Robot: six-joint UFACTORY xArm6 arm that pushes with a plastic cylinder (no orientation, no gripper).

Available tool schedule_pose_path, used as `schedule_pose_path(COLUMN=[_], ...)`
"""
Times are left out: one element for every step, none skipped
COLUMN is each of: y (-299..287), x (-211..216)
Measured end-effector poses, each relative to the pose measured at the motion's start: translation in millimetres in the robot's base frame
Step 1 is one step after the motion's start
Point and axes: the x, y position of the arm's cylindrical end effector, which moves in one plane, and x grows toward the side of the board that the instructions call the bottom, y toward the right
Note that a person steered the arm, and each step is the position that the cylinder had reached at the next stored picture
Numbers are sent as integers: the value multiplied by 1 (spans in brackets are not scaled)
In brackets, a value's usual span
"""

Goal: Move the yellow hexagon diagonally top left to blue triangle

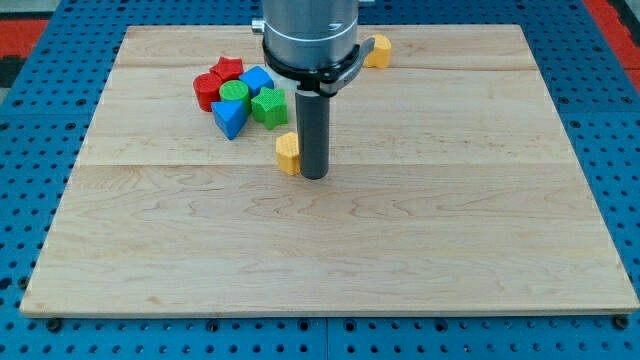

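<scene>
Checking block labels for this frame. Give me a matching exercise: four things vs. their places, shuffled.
Things:
1. yellow hexagon
2. blue triangle
3. my tip
4. yellow block

Places:
A. near the board's top edge, right of the arm
B. lowest block of the cluster at upper left
C. directly right of the hexagon, against it
D. alone below and right of the cluster

Pairs: 1-D, 2-B, 3-C, 4-A

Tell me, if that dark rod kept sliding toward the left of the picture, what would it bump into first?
My tip sits right beside the yellow hexagon, on its right side, apparently touching or nearly so. Going left, it would meet that block first. The blue triangle lies farther up and left, so it would not be hit directly.
</scene>
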Motion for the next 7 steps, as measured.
schedule_pose_path(y=[6,50,-13,-90,-89,-114,-114], x=[0,-21,-24,-16,11,-5,-29])
